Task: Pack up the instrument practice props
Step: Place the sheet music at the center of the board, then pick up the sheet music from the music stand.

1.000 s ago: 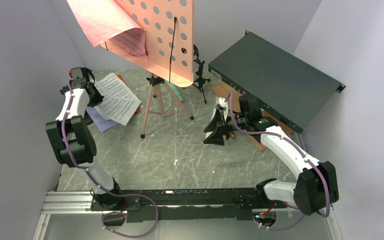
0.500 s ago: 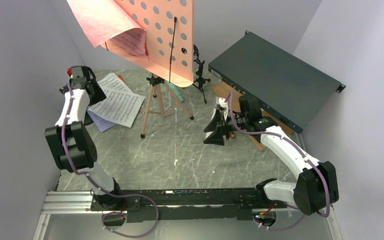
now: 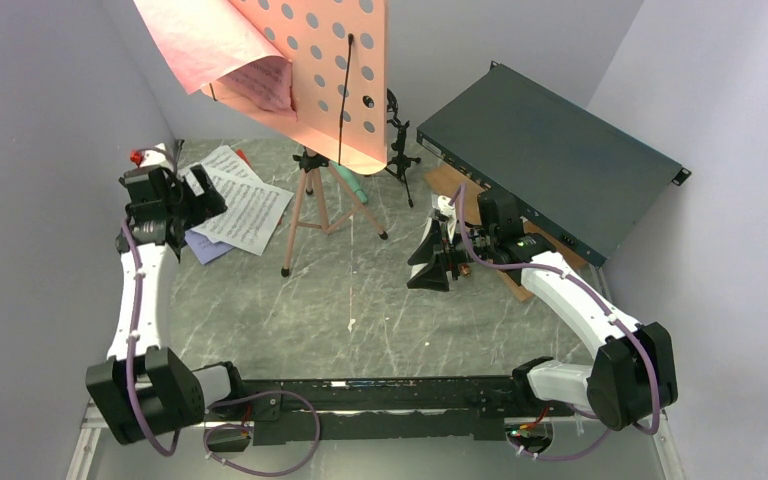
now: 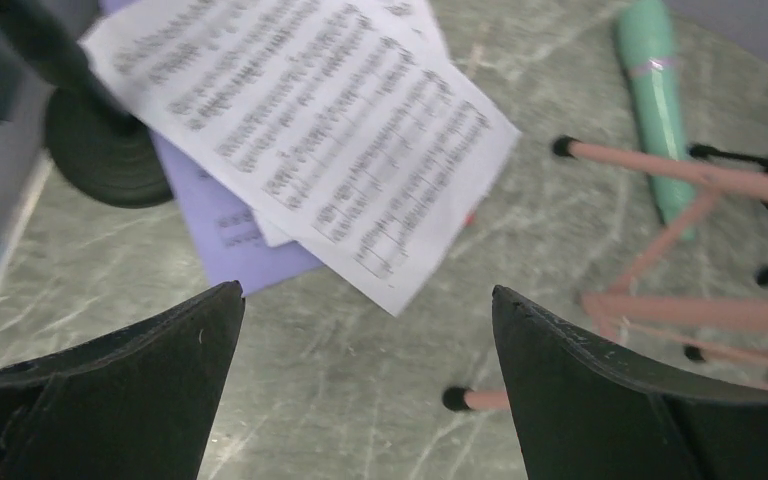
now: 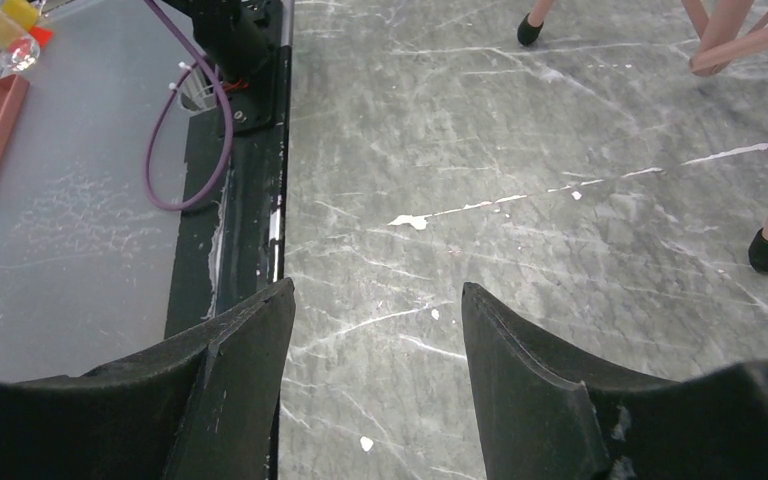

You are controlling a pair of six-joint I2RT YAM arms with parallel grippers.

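While left claw [image 4: 365,292] hangs spread near white page [image 4: 300,130], right claw [image 5: 377,288] gapes empty over table [image 5: 560,150].

The top camera hangs above and behind the arm bases, well back, facing down and forward over the whole table [image 3: 360,310]. The left wrist camera sits behind the left claw [image 4: 365,293] and looks steeply down. The white page [image 4: 310,130] lies just ahead of the tips, and the green microphone [image 4: 655,100] further ahead to the right. The right wrist camera looks down, close, past the right claw [image 5: 378,290], with the base rail [image 5: 250,150] to the claw's left. All three views catch the pink tripod [image 4: 680,170], though perhaps not the same foot.
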